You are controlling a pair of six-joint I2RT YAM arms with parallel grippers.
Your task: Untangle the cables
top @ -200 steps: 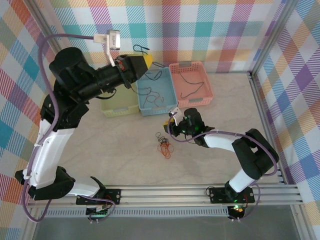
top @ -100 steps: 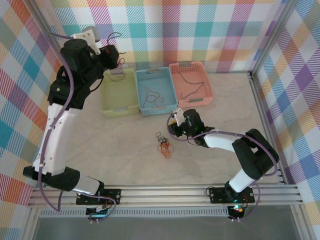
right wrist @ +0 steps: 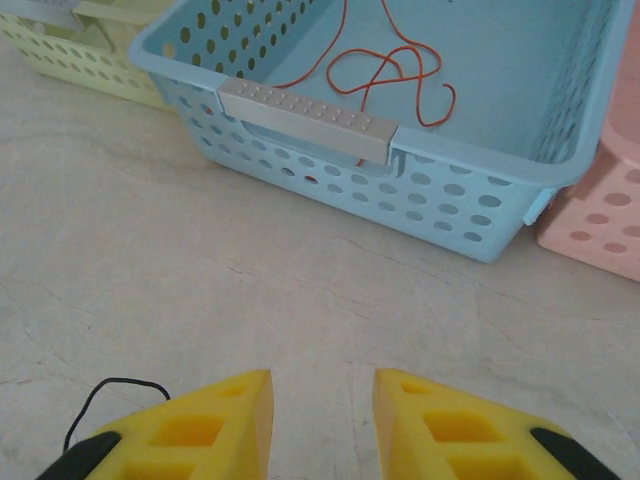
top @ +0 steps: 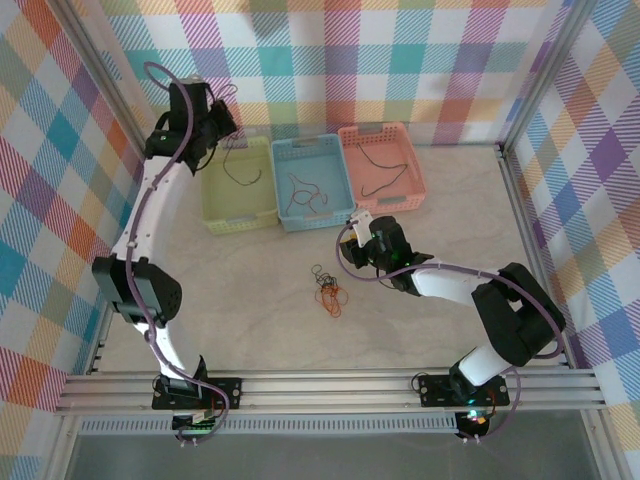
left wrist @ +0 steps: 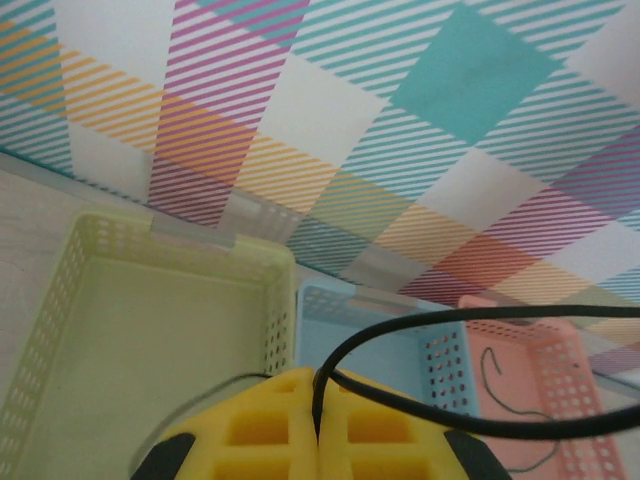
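- Three perforated plastic baskets [top: 335, 165] line the marbled table's [top: 240, 290] far edge; plaid walls [top: 400, 60].
- Left gripper [left wrist: 317, 410] pinches a thin black cable [left wrist: 400, 325] there.
- Right gripper [right wrist: 320, 400], narrowly parted, empty, near mid-table orange-black cable clump [top: 328, 290].

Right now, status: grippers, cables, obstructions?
Left gripper shut on black cable, over yellow-green basket. Right gripper open, empty, low over table. Tangled clump loose beside it. Blue basket just ahead.

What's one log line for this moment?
left gripper: shut on thin black cable over pale green perforated basket | right gripper: open, empty
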